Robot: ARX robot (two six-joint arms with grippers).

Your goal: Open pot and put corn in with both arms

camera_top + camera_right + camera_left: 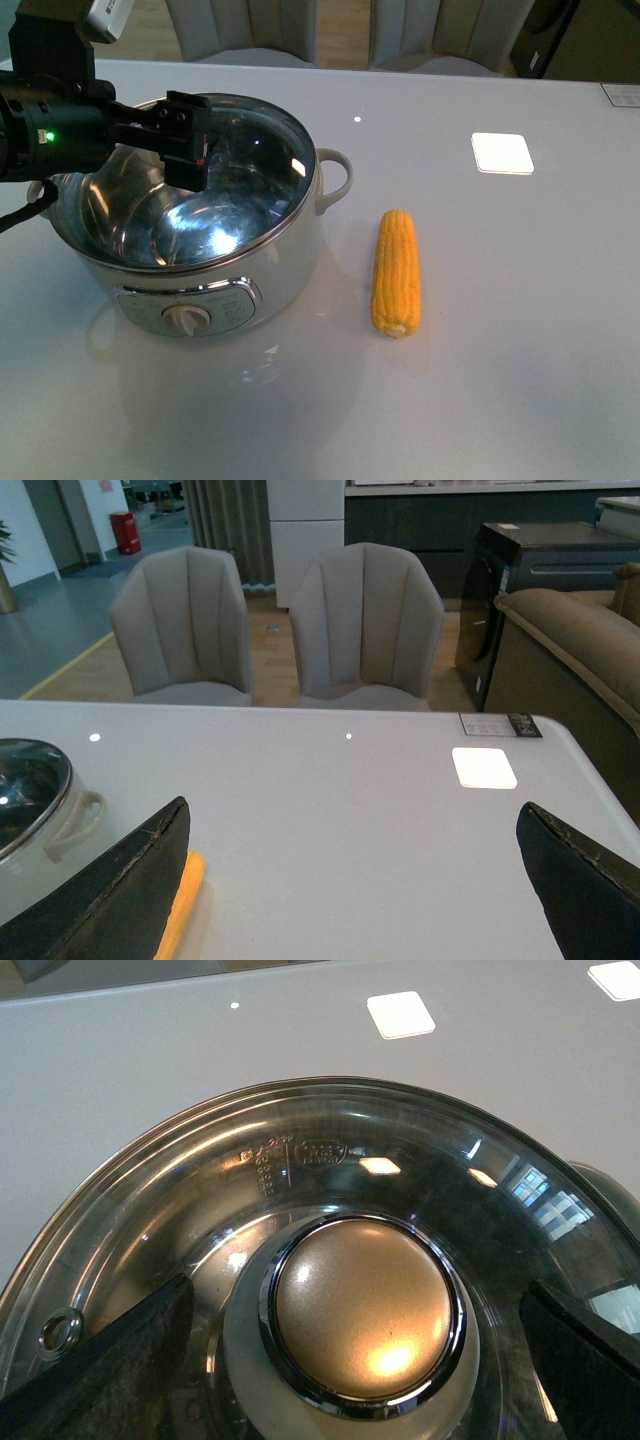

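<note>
Left claw (355, 1295) gapes around the lid knob (362, 1315) — seemingly untouched (right claw (352, 810) likewise apart).

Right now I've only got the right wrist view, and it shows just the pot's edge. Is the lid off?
Observer: No, the lid is on the pot.
Operator: Where's the left pincer?
Observer: The left pincer is over the lid and open, with its fingers on either side of the knob, not closed on it.
Operator: I only see a sliver of corn. How does it lie?
Observer: The corn lies flat on the table, right of the pot and not touching it.
</note>
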